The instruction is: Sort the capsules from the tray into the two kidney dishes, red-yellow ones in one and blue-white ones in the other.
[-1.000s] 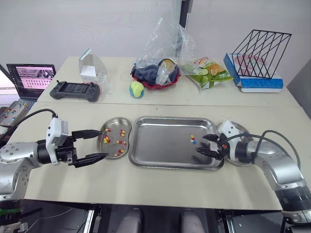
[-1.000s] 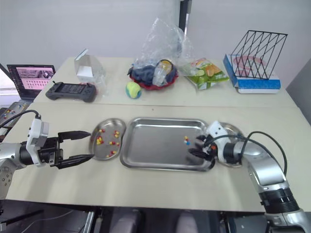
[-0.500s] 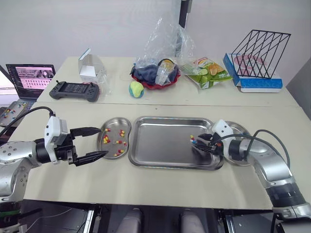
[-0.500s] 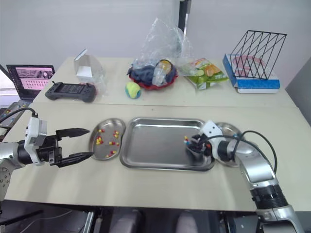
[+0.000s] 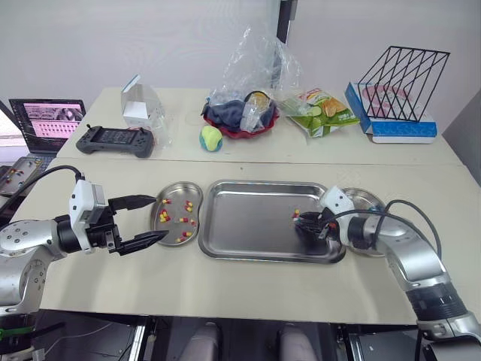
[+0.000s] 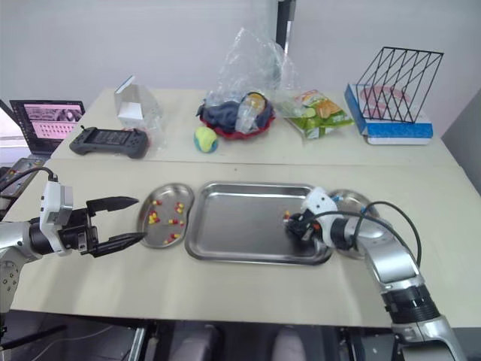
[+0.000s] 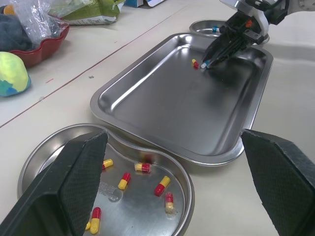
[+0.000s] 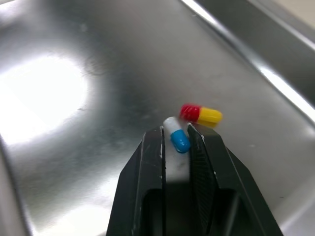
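The tabletop carries the tray at its middle. The left kidney dish sits at the tray's 9 o'clock and holds red-yellow capsules; the right kidney dish sits at its 3 o'clock. The left gripper hovers at that left dish's 9 o'clock, fingers wide apart. The right gripper reaches into the tray's 3 o'clock side, clamped on a blue-white capsule, with a lone red-yellow capsule just beside it.

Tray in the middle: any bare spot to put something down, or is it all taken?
Mostly bare: the tray is free from its rim by the left kidney dish across to its middle. Crowded only near its right end, where the right claw pinches a blue-white capsule beside a red-yellow capsule.
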Controlling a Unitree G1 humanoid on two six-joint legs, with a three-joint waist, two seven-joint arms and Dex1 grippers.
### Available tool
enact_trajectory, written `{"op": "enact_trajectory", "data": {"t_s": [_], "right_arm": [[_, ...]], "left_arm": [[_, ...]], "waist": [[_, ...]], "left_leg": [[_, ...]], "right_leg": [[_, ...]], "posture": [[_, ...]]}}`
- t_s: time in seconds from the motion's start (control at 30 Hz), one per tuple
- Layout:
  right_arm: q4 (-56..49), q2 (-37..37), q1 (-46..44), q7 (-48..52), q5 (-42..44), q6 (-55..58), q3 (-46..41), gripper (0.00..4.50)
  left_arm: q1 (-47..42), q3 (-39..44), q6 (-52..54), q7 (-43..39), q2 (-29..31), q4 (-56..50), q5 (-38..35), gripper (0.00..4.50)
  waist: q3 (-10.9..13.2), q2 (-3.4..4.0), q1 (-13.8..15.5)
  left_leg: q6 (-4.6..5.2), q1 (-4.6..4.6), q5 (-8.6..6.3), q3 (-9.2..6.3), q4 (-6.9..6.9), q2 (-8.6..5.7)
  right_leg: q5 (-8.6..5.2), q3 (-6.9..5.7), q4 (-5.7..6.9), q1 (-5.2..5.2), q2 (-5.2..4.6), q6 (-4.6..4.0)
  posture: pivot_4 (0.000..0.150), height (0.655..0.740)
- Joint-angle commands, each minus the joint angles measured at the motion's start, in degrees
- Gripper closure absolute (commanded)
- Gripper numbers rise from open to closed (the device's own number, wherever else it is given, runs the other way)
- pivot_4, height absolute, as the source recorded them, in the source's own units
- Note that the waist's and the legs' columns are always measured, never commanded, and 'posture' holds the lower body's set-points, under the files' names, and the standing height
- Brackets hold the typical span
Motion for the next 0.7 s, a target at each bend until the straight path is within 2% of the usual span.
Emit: {"op": "enact_trajectory", "data": {"t_s": [0.03, 0.53, 0.57, 0.6, 0.7], "right_arm": [[-2.0, -1.2, 0.0, 0.6, 0.0, 1.0, -0.3, 3.68], [1.4, 0.7, -2.7, -0.1, -1.7, 1.5, 2.1, 3.68], [1.4, 0.7, -2.6, -0.5, -1.8, 2.4, 2.0, 4.23], [1.3, 0.5, -2.6, -0.7, -1.9, 2.8, 2.0, 4.46], [0.1, 0.5, -2.9, -0.8, -0.8, 4.0, 0.8, 4.46]], "left_arm": [[0.3, 1.8, -1.3, 0.4, -0.1, -1.1, -0.8, 0.0], [0.9, 1.9, -2.2, 1.2, 0.0, -1.2, -0.7, 0.0], [1.1, 2.0, -2.3, 1.1, 0.0, -1.1, -0.7, 0.0], [1.2, 2.1, -2.4, 0.9, 0.1, -0.9, -0.7, 0.0], [1.2, 2.2, -2.6, 0.7, 0.3, -0.5, -0.7, 0.0]], "waist": [[0.0, 0.0, 0.0], [0.0, 0.0, -0.1], [0.0, 0.0, -0.1], [0.0, -0.01, -0.1], [0.0, -0.02, 0.0]], "left_leg": [[0.0, 0.0, 0.0, 0.0, 0.0, 0.0], [-0.01, 0.0, 0.0, 0.02, 0.0, 0.02], [-0.01, 0.0, 0.0, 0.02, 0.0, 0.02], [-0.01, 0.0, 0.0, 0.02, 0.0, 0.02], [-0.01, 0.01, 0.01, 0.03, 0.0, 0.02]], "right_leg": [[0.0, 0.0, 0.01, 0.0, 0.0, 0.0], [0.0, 0.01, 0.12, -0.11, 0.01, 0.0], [0.0, 0.01, 0.13, -0.12, 0.01, 0.0], [0.0, 0.01, 0.14, -0.12, 0.0, 0.0], [0.0, 0.01, 0.14, -0.12, 0.01, 0.0]], "posture": [[0.15, 0.7391], [0.15, 0.7391], [0.15, 0.7391], [0.15, 0.7391], [0.15, 0.7391]]}}
